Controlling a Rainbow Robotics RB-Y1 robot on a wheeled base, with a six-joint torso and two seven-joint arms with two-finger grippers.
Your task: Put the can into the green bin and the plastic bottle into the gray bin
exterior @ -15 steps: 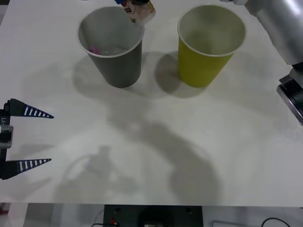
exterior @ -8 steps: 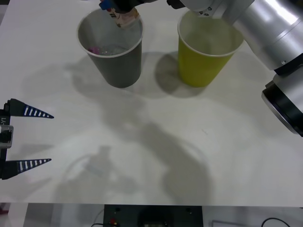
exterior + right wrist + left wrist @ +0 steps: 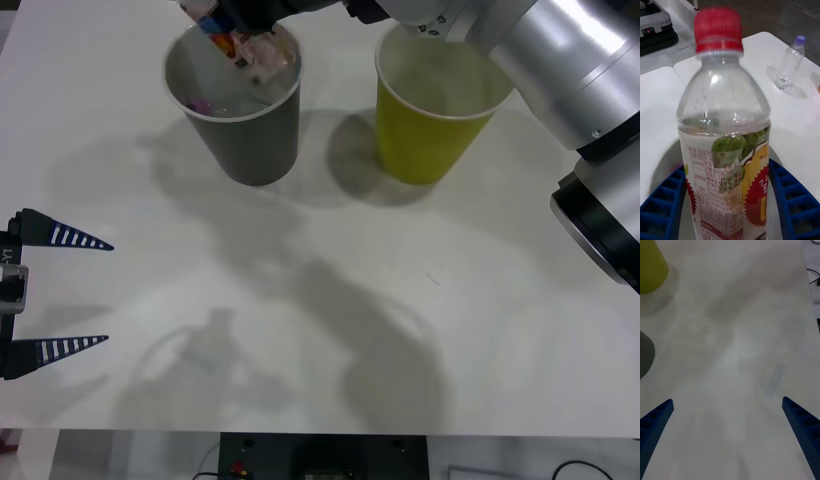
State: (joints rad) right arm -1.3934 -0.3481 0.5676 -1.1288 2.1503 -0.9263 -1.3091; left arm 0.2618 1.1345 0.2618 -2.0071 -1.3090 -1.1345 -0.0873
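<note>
The right pincer (image 3: 728,210), at the end of a silver arm reaching across the far side of the white tabletop (image 3: 320,330), opens to release the plastic bottle (image 3: 240,45) directly over the mouth of the gray bin (image 3: 238,95). Its blue ribbed fingers (image 3: 662,202) open away from both sides of the bottle's label, with the red cap pointing away from the wrist. Seen from the front, the bottle hangs tilted, its lower part dipping inside the white rim of the gray bin. The green bin (image 3: 440,95) stands upright just beside the gray one, on the robot's right, the two cups apart. The left pincer (image 3: 60,290) is held above the tabletop's near left edge, its two fingers spread wide with nothing between them. A second, purple-capped bottle (image 3: 790,62) stands on another white surface beyond.
</note>
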